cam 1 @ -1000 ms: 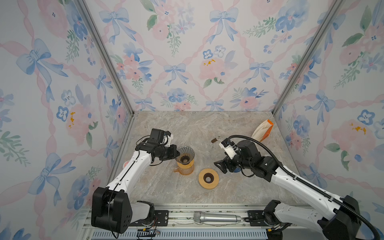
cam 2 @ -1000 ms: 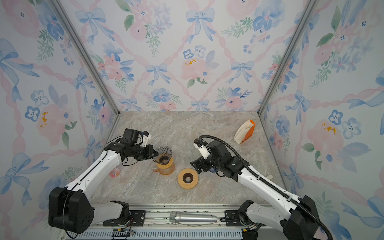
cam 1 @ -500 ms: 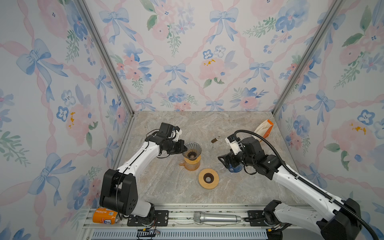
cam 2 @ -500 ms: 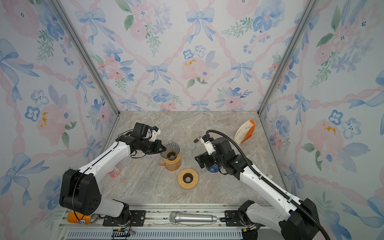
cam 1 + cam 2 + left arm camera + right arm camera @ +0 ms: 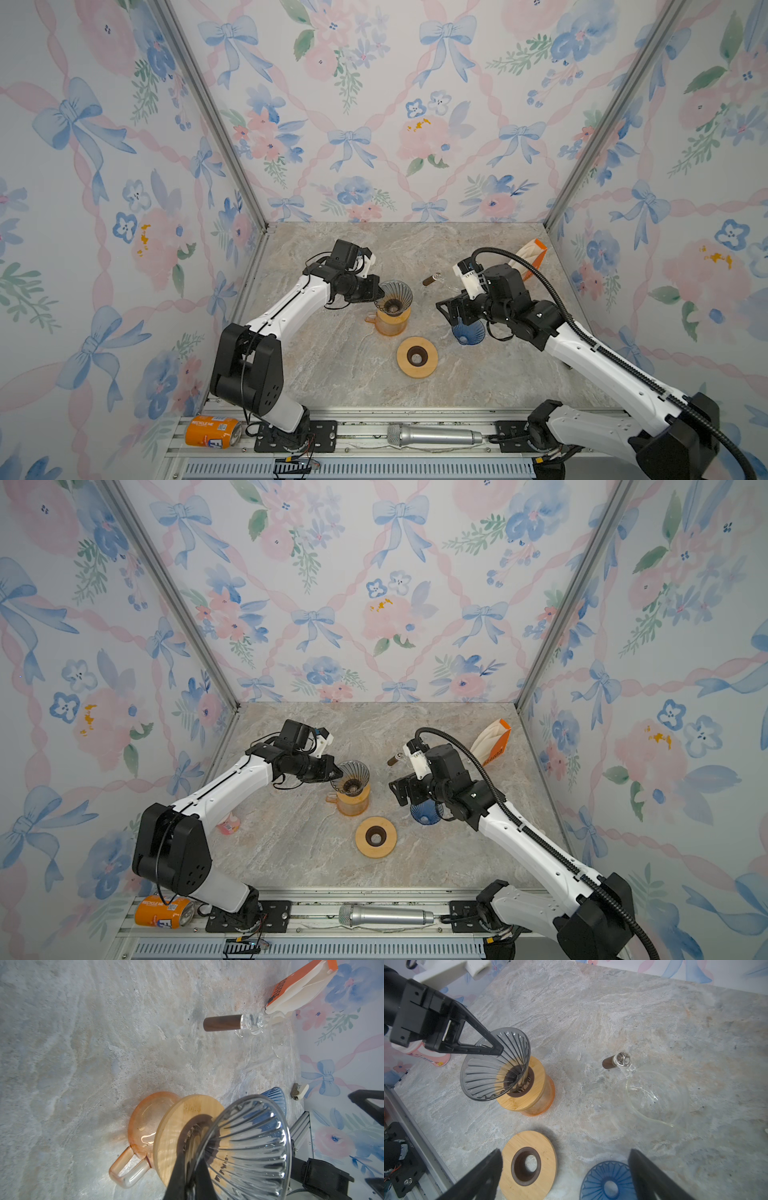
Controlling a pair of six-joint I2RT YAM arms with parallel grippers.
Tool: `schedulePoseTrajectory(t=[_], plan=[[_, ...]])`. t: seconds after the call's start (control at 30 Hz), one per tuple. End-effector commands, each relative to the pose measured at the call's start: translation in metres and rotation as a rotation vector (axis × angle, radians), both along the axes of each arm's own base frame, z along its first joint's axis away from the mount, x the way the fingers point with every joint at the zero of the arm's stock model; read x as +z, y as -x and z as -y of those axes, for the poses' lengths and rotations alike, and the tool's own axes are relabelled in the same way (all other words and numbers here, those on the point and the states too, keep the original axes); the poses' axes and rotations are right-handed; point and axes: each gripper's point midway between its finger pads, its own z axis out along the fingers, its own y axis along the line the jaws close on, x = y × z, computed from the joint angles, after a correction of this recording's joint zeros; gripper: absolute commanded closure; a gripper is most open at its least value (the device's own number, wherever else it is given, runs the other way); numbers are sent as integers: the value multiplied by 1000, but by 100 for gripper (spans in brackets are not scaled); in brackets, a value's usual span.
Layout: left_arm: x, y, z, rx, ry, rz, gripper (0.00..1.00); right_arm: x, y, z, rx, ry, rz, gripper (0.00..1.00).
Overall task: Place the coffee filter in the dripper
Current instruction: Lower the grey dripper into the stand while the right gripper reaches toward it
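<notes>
Left fingers (image 5: 488,1050): closed on the rim of the smoky dripper (image 5: 481,1076), one finger inside the cone and one outside.
The dripper is upright. Its narrow end sits in the dark hole of a wooden ring (image 5: 538,1076).
That ring lies on top of the orange glass mug (image 5: 390,326). The mug stands upright near the middle of the desk (image 5: 332,374), with its handle on the left arm's side.

Right fingers (image 5: 483,1174): spread wide and holding nothing.
They hang over the desk above a loose wooden ring (image 5: 529,1165) and a blue dripper (image 5: 608,1184). The loose ring lies flat just in front of the mug, with the blue dripper near it.
The fingers appear to be clear of both, though the wrist view cuts off too low to be sure.

Coffee filters (image 5: 527,254): white, in an orange pack (image 5: 539,247).
The pack stands near the right wall at the back right corner of the desk, well apart from both sets of fingers and from the smoky dripper.

Clear glass dripper (image 5: 654,1097): has a brown handle and lies on the desk between the filter pack and the mug.

Pink item (image 5: 228,825): lies at the desk's left edge beside the left arm and is too small to identify.

Front rail: an orange can (image 5: 212,432) lies on its side, and a microphone (image 5: 434,435) lies between the two arm bases.
</notes>
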Motion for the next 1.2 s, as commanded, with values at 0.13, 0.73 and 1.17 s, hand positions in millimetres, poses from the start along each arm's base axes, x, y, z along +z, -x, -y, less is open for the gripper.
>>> schedulePoseTrajectory(t=[0.13,0.73,1.17], plan=[[2,-3,-10,35,-62,22,76,22,-6,-8,-2,-18,-21,3],[43,0,-15,60,-17,119,43,25,-29,-47,-51,-20,-193,18],[14,5,-22,60,-44,53,63,-4,-33,-89,3,5,-345,47]])
